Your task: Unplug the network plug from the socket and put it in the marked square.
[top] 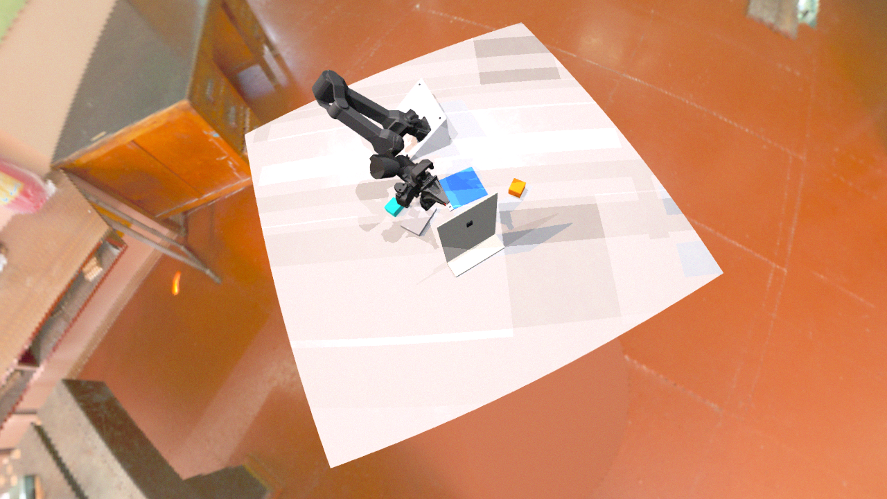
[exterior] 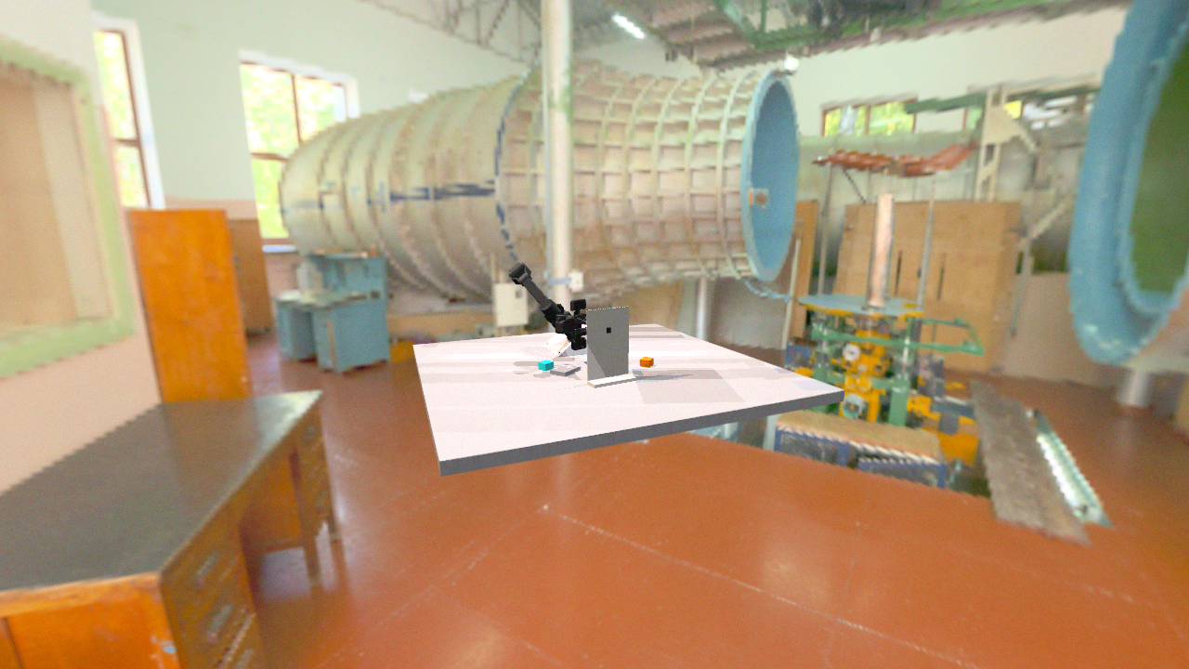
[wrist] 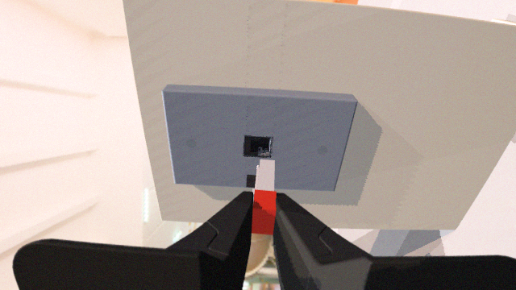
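Observation:
My gripper (top: 446, 202) (wrist: 262, 202) is shut on the plug. The plug (wrist: 264, 213), with a red part between the fingers and a pale front end, points at the upright panel (top: 480, 234) (exterior: 608, 353) (wrist: 322, 48). In the wrist view, the socket opening (wrist: 253, 145) in the blue-grey faceplate (wrist: 210, 121) shows dark and open, just above the plug's front end. The plug is out of the socket, a short way in front of it. The tab on the plug is hard to make out. The blue marked square (top: 466, 184) lies on the table beside the gripper, on the arm's side of the panel.
A cyan block (top: 393, 207) (exterior: 545, 365) and a low grey plate (top: 421, 224) (exterior: 567, 369) lie near the arm, left of the panel. An orange block (top: 516, 188) (exterior: 646, 361) lies right of the square. A white slanted board (top: 426, 99) stands behind the arm.

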`<action>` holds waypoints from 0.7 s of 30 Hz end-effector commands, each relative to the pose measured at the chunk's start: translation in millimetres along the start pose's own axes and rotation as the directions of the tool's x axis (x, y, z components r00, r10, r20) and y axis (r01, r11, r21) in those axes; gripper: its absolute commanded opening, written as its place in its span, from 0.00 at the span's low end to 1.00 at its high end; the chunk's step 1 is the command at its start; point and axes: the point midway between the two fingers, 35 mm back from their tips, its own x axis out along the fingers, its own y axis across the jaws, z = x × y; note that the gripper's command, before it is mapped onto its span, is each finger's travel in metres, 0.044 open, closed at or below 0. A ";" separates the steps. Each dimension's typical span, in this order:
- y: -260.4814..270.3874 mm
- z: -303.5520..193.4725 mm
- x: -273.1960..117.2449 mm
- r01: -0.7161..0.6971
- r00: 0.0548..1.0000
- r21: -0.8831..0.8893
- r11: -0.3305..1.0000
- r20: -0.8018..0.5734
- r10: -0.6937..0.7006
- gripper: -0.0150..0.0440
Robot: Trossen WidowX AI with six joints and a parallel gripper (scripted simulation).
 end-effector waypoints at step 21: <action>14.7 -4.4 -6.2 0.002 1.000 0.000 1.000 -0.002 -0.002 0.25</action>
